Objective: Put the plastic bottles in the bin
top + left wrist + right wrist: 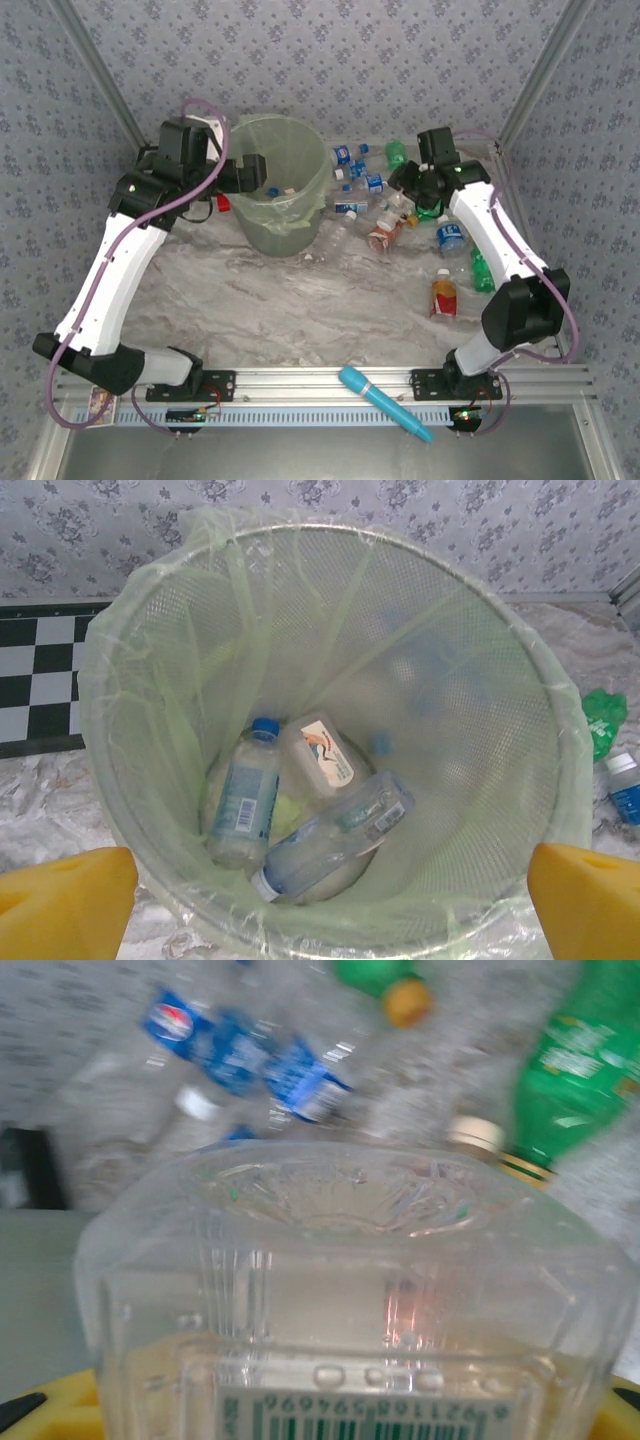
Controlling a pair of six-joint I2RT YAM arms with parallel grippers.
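The bin [300,215] stands at the back left, pale green with a liner over its rim [560,740]. Three plastic bottles lie in its bottom: a blue-capped one [243,798], a clear one [335,832] and a pale one [318,755]. My left gripper [325,910] hangs open over the bin's near rim, its yellow fingertips [70,900] wide apart. My right gripper [408,188] is raised over the pile of bottles at the back right, shut on a clear ribbed bottle [350,1290] with a barcode label that spans the gap between its yellow fingers [50,1410].
Loose bottles lie right of the bin: blue-labelled [451,238], red-labelled [383,235], orange-labelled [443,297] and green [482,272]. A green bottle [575,1070] lies just beyond the held one. A small red block [223,202] sits left of the bin, a cyan stick [385,402] on the front rail.
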